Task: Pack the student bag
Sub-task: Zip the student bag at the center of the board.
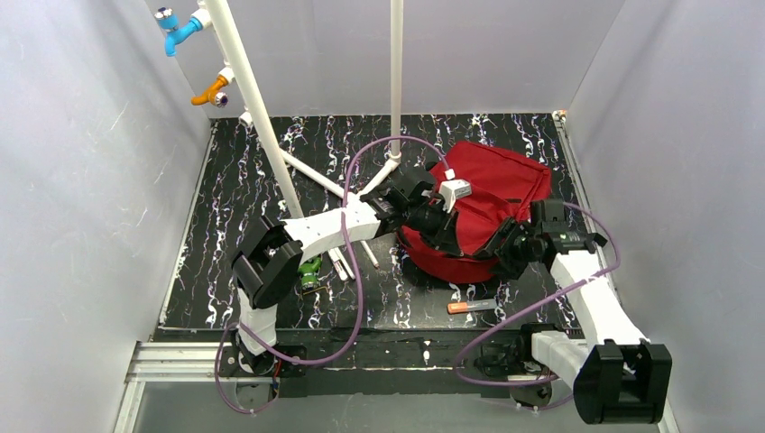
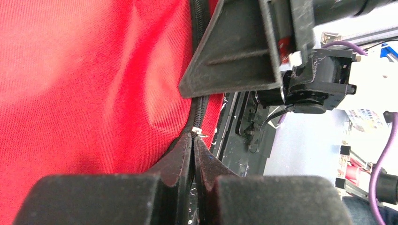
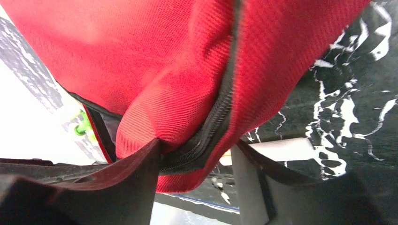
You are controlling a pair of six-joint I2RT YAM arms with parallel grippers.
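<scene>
— Where can a hand get through?
— Over the black mat on the left. The slanted white pole and the upright pole bar the middle. The red bag fills the right, with a pen near its front.

One red backpack is lying on one marbled surface, two tools are reaching it, the left tool and the right tool, one orange-capped pen and one green item are lying nearby, and two taps, one blue tap and one orange tap, are sticking out behind.
</scene>
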